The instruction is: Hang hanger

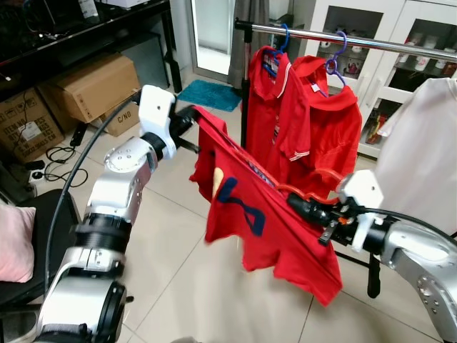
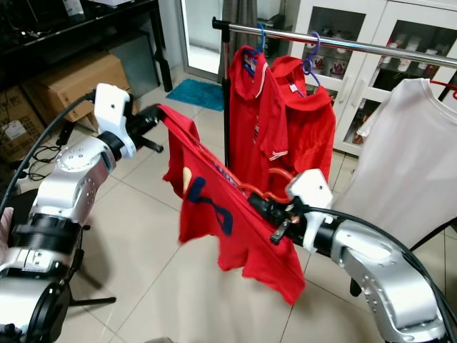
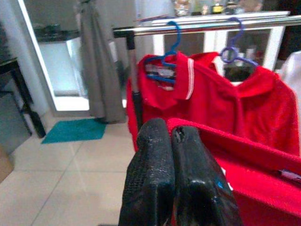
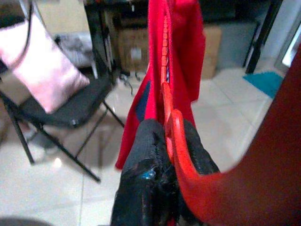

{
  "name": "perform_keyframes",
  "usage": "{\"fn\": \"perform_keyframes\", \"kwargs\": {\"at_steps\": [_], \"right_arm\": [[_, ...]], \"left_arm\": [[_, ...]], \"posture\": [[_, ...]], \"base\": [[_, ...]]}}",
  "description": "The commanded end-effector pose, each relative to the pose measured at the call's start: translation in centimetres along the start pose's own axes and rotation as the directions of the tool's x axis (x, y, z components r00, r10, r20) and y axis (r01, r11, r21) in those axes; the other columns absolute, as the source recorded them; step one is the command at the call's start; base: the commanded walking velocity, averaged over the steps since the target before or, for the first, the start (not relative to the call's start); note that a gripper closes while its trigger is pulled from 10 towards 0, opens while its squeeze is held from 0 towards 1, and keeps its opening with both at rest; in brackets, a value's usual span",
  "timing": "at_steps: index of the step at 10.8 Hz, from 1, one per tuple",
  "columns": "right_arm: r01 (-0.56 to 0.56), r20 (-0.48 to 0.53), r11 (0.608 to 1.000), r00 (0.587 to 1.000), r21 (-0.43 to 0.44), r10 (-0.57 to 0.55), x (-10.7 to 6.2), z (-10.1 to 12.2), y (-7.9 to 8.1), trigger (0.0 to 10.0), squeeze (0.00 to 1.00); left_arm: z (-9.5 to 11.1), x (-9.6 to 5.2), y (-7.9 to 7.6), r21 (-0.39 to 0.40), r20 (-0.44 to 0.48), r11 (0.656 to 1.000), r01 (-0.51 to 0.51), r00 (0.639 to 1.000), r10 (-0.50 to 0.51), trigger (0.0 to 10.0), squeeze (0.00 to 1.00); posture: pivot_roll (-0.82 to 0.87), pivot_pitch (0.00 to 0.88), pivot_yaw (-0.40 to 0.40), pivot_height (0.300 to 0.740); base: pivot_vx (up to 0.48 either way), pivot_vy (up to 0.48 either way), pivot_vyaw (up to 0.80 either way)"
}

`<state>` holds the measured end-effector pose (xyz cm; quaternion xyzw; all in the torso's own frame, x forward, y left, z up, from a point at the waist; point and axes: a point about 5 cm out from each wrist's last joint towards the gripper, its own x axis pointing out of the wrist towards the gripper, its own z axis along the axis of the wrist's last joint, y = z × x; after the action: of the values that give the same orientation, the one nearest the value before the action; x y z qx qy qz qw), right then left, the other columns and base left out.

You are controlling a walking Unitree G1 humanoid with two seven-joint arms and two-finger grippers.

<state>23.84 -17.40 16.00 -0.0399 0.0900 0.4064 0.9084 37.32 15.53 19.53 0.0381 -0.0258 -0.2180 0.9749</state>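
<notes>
A red T-shirt (image 1: 250, 214) with a blue print hangs stretched between my two grippers, on an orange-red hanger (image 4: 175, 141). My left gripper (image 1: 191, 118) is raised and shut on the shirt's upper end, its fingers (image 3: 160, 169) pressed together against the red cloth. My right gripper (image 1: 303, 206) sits lower and is shut on the hanger just below its hook (image 1: 325, 175). Behind the shirt runs the metal clothes rail (image 1: 357, 39). It carries two red polo shirts (image 1: 275, 107) on a blue and a purple hanger.
A white shirt (image 1: 421, 157) hangs at the rail's right. The rack's black upright (image 1: 244, 100) stands behind the held shirt. Cardboard boxes (image 1: 93, 86) and a black shelf lie at the left. A folding chair with a pink cushion (image 1: 14, 243) is near left. White cabinets (image 1: 400, 28) stand behind.
</notes>
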Motion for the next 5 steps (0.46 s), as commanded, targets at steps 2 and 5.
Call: {"fn": "perform_keyframes", "kwargs": {"at_steps": [2, 5], "right_arm": [[0.008, 0.087, 0.998, 0.996, 0.07, -0.014, -0.6, 0.8, -0.2, 0.0, 0.0], [0.016, 0.223, 0.987, 0.974, 0.157, -0.051, -1.0, 2.1, -0.4, 0.0, 0.0]], "left_arm": [[0.3, 0.0, 2.3, -0.012, 0.022, 0.981, -0.196, 0.98, 0.196, 0.0, 0.0], [-1.2, 0.4, 2.2, -0.081, -0.023, 0.965, -0.248, 0.969, 0.246, 0.0, 0.0]], "posture": [[-0.12, 0.0, 0.067, 0.74], [-0.12, 0.0, 0.068, 0.74]], "base": [[0.0, 0.0, 0.0], [0.0, 0.0, 0.0]]}}
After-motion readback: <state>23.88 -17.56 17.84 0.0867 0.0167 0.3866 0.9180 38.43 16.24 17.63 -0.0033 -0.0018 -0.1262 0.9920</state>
